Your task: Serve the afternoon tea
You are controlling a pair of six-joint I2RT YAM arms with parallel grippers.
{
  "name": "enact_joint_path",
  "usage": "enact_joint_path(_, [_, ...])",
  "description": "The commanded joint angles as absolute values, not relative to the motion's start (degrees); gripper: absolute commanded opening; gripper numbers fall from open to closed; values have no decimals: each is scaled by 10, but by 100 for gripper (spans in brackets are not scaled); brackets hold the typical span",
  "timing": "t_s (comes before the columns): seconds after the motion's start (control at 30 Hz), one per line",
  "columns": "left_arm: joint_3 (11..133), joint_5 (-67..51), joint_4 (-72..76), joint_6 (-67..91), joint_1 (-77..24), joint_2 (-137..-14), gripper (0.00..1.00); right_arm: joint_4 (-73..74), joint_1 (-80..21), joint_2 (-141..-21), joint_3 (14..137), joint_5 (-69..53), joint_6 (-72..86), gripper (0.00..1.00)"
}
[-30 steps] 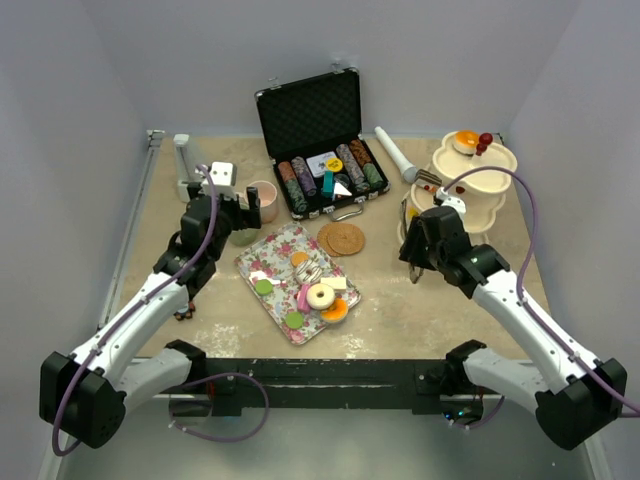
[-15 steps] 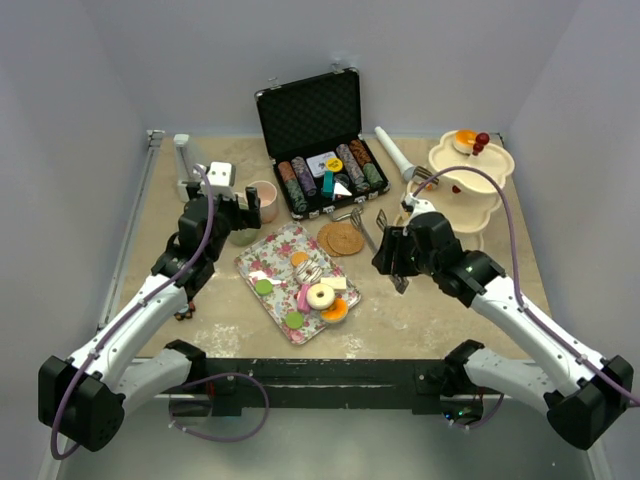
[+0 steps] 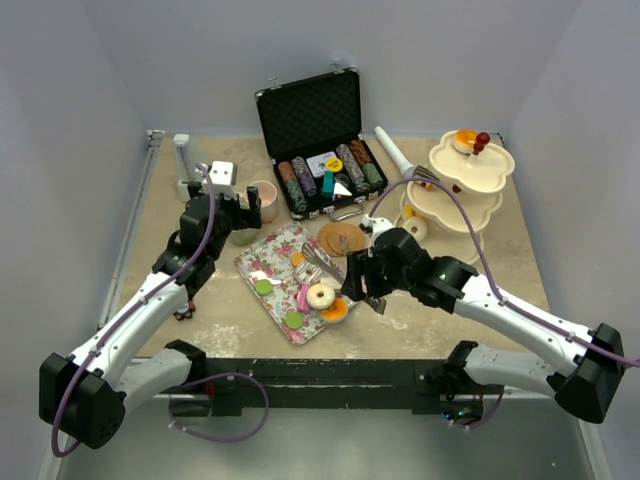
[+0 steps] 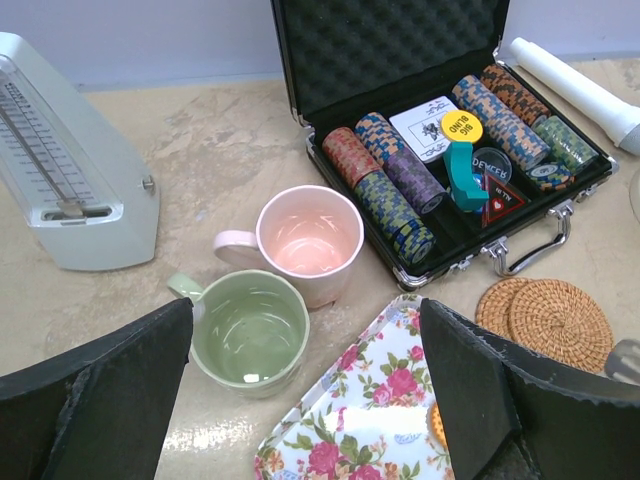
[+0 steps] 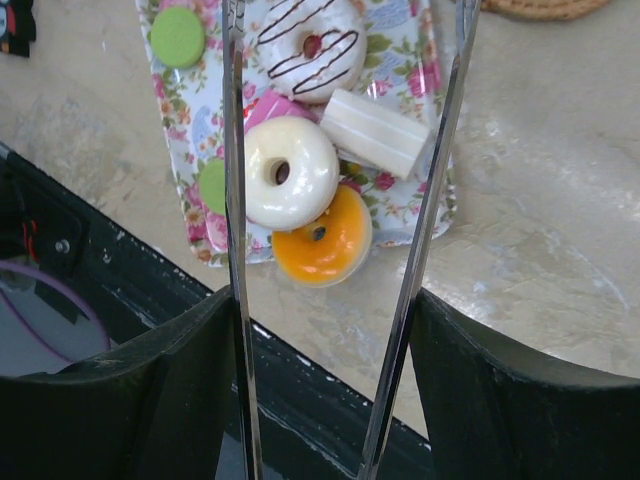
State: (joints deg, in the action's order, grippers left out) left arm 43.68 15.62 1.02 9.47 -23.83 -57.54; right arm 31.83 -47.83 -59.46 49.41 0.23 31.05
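Tongs [image 5: 237, 250] above white donut [image 5: 291, 172] on floral tray [image 5: 205, 110]

Robot lab, plain walls [image 3: 60, 150], bolted arms [image 3: 140, 310]

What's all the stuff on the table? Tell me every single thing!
stand: one, cream, far right
cake: one, orange-topped, stand's top tier
pink cup: one, pink, by the case
green cup: one, green, beside pink cup
tray: one, floral, middle
donuts: three, white, orange, chocolate-striped, on tray
macarons: two, green, on tray
bar: one, white, on tray
case: one, black, open, far middle
poker chips: rows, striped, in case
coasters: two, tan, near case
metronome: one, white, far left
tube: one, white, right of case
tongs: one, silver, over tray
left pincer: one, black, open above cups
right pincer: one, black, holding tongs
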Motion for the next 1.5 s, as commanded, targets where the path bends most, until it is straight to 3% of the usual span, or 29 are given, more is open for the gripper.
enact_joint_path(0.0, [462,151,18,101,-242,-582,100,287,-517,-633,514,-2,327,69])
enact_joint_path(1.07, [468,139,13,105,-242,-595,100,329,-626,-780,598,108,323,65])
enact_joint_path(1.47, [469,137,11,106,-241,-595,100,365,-636,-807,635,164,343,49])
